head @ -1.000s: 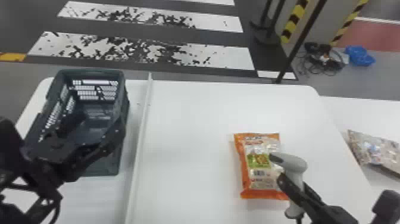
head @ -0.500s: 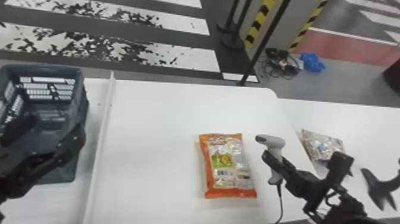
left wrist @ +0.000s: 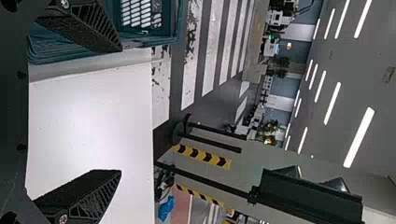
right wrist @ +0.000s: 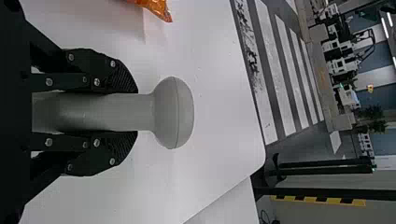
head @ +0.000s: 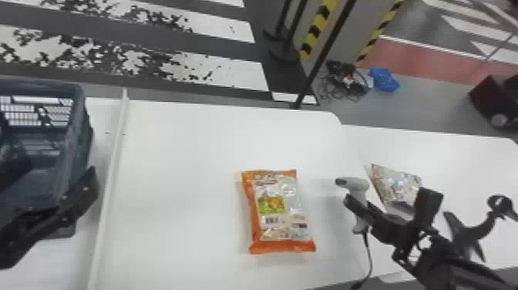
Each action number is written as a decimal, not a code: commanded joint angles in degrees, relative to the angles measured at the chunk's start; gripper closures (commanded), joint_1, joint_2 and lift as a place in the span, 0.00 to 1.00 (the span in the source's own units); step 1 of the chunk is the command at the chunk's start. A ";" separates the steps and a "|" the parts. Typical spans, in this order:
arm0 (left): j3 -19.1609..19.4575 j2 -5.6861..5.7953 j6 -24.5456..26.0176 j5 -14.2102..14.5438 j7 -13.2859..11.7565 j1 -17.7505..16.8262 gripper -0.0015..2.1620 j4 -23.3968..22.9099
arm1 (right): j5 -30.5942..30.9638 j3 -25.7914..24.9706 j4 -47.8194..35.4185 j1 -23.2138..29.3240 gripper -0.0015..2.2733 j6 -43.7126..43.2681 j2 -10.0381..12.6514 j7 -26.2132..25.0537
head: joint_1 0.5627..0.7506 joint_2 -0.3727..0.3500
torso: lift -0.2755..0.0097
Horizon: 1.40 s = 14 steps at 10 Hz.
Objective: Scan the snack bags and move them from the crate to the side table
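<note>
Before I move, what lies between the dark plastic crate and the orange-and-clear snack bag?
Head view: a fingertip of the left pincer by the crate, a long white strip, then bare white tabletop to the bag.

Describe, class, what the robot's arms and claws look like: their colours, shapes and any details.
The left claw is black, with wedge-shaped fingers, slanting ribs and a silvery screw on each. The right claw is also black, with ridged finger surfaces and round silvery screws. The right arm is black.

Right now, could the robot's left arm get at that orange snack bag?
Probably yes: the left gripper is open, and beyond the crate's wall only a thin white strip and bare tabletop lie before the orange bag.
</note>
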 commanded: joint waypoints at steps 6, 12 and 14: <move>-1.10 -0.27 0.15 -1.28 0.08 -0.32 0.03 -0.22 | 1.27 1.66 4.20 -1.13 0.00 -4.16 -1.42 1.66 | 0.70 0.03 | 0.66; -2.77 -0.36 0.51 -3.30 0.52 -0.32 0.03 -0.22 | -1.02 0.25 -12.76 0.18 0.02 21.68 -8.63 16.60 | 0.70 0.03 | 0.66; -2.86 -0.36 0.68 -3.91 0.52 0.30 0.03 -0.22 | -0.49 6.58 -6.17 -4.47 0.03 23.78 -10.12 20.38 | 0.70 0.03 | 0.66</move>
